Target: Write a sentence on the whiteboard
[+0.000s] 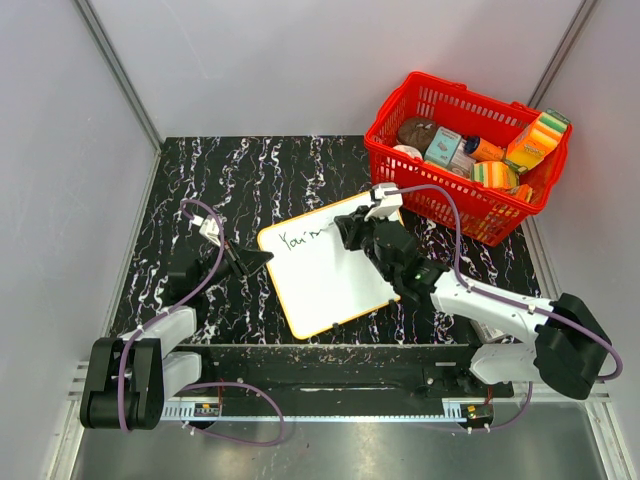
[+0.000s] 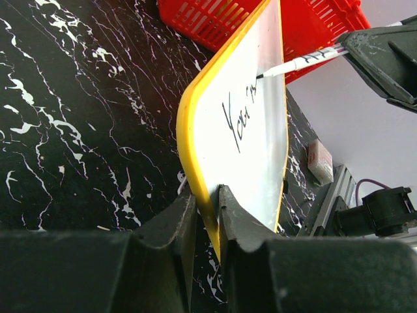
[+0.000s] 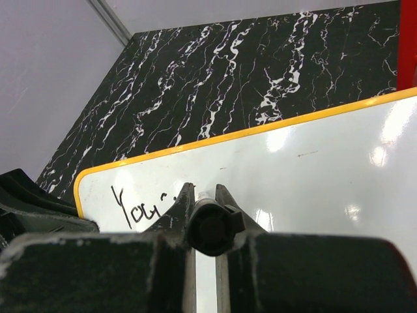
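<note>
A single word, "You", followed by a few unfinished strokes, stands in black ink at the upper left of the whiteboard (image 1: 325,270), a flat white panel with rounded corners and a thin orange-yellow rim. It sits askew in the middle of the black, white-veined table (image 1: 250,180), between the two arms, its far corner just beside a red basket (image 1: 470,210). The left fingers (image 2: 176,222) pinch the board's left edge, one on each side of the yellow rim. The right fingers (image 3: 179,208) are clamped on a marker (image 2: 306,60) over the board's upper part. Only the left wrist view shows the marker's dark tip meeting the white surface just past the last stroke; it also shows print on the marker's pale barrel, too blurred to read. The right wrist view shows only the marker's dark rear end between the fingers, with "You" to its left. The overhead view alone takes in the basket's load of packets and striped sponges, their labels too small to make out.
</note>
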